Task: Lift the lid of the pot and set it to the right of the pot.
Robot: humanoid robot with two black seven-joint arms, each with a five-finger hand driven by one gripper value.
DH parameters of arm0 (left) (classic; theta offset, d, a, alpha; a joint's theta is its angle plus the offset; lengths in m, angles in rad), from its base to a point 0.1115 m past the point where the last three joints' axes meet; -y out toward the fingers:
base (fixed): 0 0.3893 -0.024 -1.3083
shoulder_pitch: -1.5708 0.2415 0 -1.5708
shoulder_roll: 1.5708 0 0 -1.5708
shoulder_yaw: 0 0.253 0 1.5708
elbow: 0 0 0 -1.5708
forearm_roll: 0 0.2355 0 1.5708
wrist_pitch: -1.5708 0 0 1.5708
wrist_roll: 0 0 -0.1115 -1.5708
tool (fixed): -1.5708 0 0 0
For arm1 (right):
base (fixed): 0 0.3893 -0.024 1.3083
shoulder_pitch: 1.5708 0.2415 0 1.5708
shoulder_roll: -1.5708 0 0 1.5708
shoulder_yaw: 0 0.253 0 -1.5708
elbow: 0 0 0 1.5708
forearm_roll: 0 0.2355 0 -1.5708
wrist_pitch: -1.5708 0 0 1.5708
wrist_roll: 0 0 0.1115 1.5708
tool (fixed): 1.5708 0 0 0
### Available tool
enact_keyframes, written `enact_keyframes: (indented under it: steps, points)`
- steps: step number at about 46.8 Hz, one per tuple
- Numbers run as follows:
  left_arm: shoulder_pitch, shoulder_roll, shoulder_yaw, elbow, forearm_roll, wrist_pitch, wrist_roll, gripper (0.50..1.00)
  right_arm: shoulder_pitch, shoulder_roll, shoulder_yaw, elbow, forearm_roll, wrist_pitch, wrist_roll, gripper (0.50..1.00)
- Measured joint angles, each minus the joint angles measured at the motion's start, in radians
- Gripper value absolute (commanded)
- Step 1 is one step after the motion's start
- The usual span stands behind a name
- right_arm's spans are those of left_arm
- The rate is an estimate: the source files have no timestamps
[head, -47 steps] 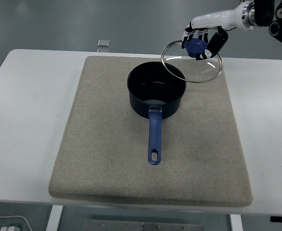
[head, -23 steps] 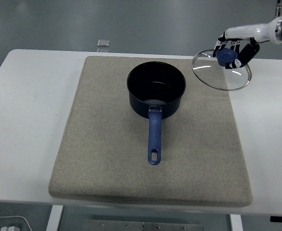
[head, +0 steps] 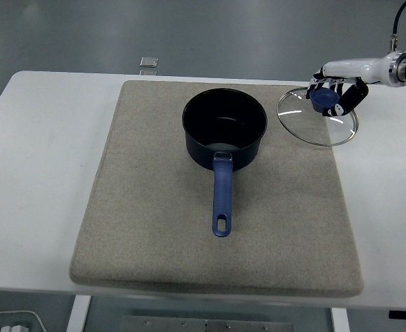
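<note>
The right hand (head: 335, 93) is reaching in from the upper right of the frame, its fingers (head: 358, 94) closing around the blue knob (head: 323, 101) of the glass lid (head: 318, 117). The lid is hanging tilted under that grip, straddling the right edge of the grey mat (head: 216, 187): its left part is showing over the mat's upper right corner, its right part over the bare white table (head: 389, 207). Whether its lower rim is touching the surface or hovering just above is hard to tell from this angle.

The pot (head: 225, 133) is sitting close to the lid's left, in the upper middle of the frame, uncovered, with a strip of bare mat lying between the two. Its blue handle (head: 221, 197) is pointing straight down toward the bottom of the frame.

Open room is lying around the pot: wide mat to its left and below it, and bare table running along the right edge of the frame under the hand. A small pale object (head: 148, 62) is resting beyond the mat's top edge, at the table's far rim in the upper left.
</note>
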Motion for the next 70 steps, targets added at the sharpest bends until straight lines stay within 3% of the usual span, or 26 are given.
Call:
enact_keyframes:
  steps: [32, 35, 40, 42, 45, 50, 70]
  points:
    - [0.000, 0.000, 0.000, 0.000, -0.001, 0.000, 0.000, 1.000, -0.072, 0.037, 0.002, 0.000, -0.006, -0.072, -0.004, 0.504]
    - [0.000, 0.000, 0.000, 0.000, -0.001, 0.000, 0.000, 1.000, -0.079, 0.038, 0.002, 0.000, -0.006, -0.082, -0.004, 0.560]
    - [0.000, 0.000, 0.000, 0.000, -0.001, 0.000, 0.000, 1.000, -0.082, 0.039, 0.003, 0.000, -0.004, -0.084, -0.004, 0.592]
    - [0.000, 0.000, 0.000, 0.000, -0.001, 0.000, 0.000, 1.000, -0.082, 0.039, 0.003, 0.000, -0.003, -0.084, -0.004, 0.625]
    - [0.000, 0.000, 0.000, 0.000, -0.001, 0.000, 0.000, 1.000, -0.084, 0.040, 0.004, 0.000, -0.001, -0.084, -0.004, 0.719]
    - [-0.001, 0.000, 0.000, 0.000, -0.001, 0.000, 0.000, 1.000, -0.084, 0.040, 0.007, 0.000, 0.006, -0.084, -0.003, 0.786]
    - [0.000, 0.000, 0.000, 0.000, 0.000, 0.000, 0.000, 1.000, -0.098, 0.050, 0.006, 0.000, 0.008, -0.084, -0.003, 0.825]
